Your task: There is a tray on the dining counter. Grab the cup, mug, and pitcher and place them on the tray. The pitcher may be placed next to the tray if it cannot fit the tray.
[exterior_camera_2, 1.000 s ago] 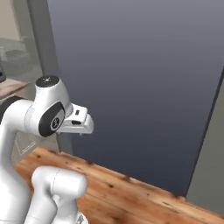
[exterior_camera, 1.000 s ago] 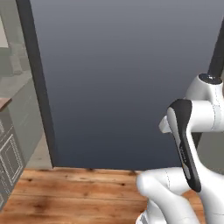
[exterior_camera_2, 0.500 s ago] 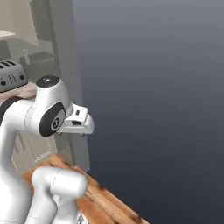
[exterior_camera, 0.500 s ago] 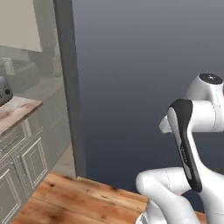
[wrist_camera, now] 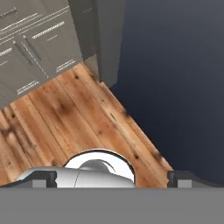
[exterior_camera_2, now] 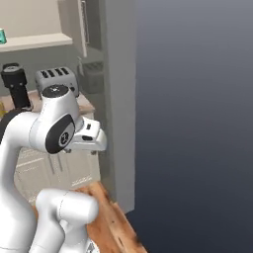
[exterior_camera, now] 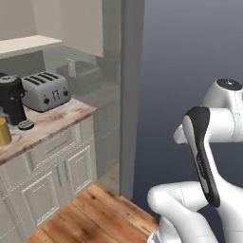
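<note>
One unlabelled toaster (exterior_camera: 46,90) on worktop (exterior_camera: 52,124)

2 base views behind arm sharing toaster (exterior_camera: 46,90) and worktop (exterior_camera: 52,124), hand view facing wood floor (wrist_camera: 65,118)

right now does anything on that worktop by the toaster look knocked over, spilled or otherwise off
Nothing stands out. The silver four-slot toaster and the black coffee machine stand upright on the marbled worktop, and the cream cabinet doors below are shut. No spill shows on the wooden floor.

base has turned, worktop (exterior_camera: 45,128) with toaster (exterior_camera: 45,90) and coffee machine (exterior_camera: 12,99) now in view
</note>
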{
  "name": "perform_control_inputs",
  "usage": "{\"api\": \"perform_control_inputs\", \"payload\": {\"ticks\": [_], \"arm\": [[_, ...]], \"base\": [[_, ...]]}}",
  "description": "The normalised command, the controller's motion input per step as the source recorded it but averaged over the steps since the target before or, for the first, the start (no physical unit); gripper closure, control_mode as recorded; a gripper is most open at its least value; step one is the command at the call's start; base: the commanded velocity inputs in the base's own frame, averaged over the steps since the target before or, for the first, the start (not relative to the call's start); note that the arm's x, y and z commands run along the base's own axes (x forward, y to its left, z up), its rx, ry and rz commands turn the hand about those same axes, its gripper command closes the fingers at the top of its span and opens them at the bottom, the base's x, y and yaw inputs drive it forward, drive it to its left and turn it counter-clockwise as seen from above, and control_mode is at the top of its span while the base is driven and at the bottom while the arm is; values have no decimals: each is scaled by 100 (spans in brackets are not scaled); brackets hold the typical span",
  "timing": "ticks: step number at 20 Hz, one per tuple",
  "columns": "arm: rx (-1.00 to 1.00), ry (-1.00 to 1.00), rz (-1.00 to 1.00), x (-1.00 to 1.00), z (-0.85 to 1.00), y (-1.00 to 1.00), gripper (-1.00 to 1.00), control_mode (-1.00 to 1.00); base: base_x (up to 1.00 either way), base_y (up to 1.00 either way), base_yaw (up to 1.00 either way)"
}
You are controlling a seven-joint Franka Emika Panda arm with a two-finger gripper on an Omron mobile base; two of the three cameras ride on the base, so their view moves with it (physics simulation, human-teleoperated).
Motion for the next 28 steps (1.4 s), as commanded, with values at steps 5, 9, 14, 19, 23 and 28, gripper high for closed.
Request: {"api": "perform_control_inputs", "payload": {"ticks": [5,9,14,19,23,28], "arm": [[0,0,0,0,0,0,-100,100],[0,0,0,0,0,0,-100,100],[0,0,0,0,0,0,-100,100],[0,0,0,0,0,0,-100,100],[0,0,0,0,0,0,-100,100],[0,0,0,0,0,0,-100,100]], "base": [[63,18,62],[87,1,50],[100,-7,44],[99,-9,42],[88,-15,32],[52,-12,14]]}}
